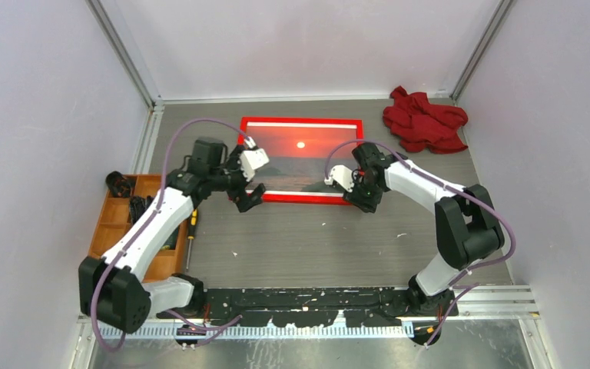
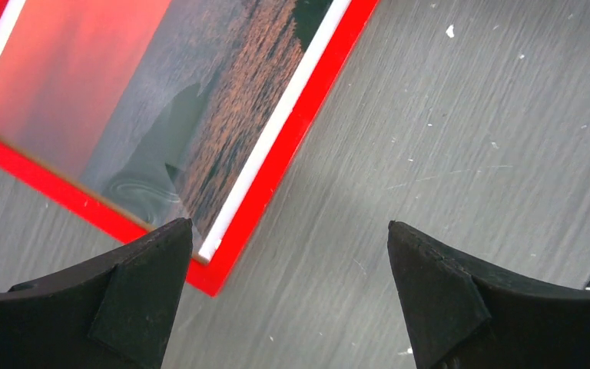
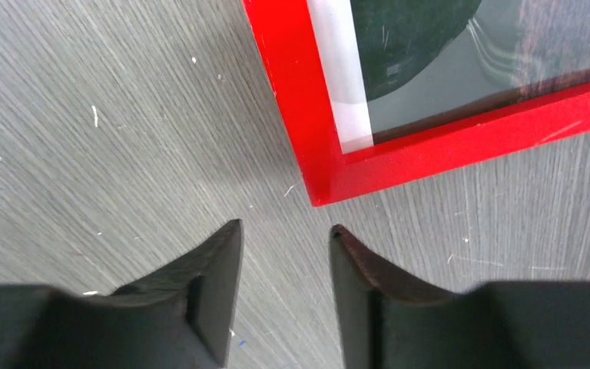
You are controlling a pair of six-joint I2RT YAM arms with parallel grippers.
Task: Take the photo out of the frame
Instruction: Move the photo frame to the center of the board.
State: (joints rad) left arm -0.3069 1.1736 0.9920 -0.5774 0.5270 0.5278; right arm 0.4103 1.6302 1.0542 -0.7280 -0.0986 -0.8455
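The frame lies flat and face up on the table, with the photo inside it; each arm hangs over a near corner, probably to take the frame from both ends; the left gripper is spread wide, the corner just inside its left finger; the right gripper is partly apart and empty, its corner just ahead of the gap.

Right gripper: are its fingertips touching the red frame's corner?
Apart. The right wrist view shows a thin strip of bare table between the right gripper and the corner of the frame, with nothing between the jaws.
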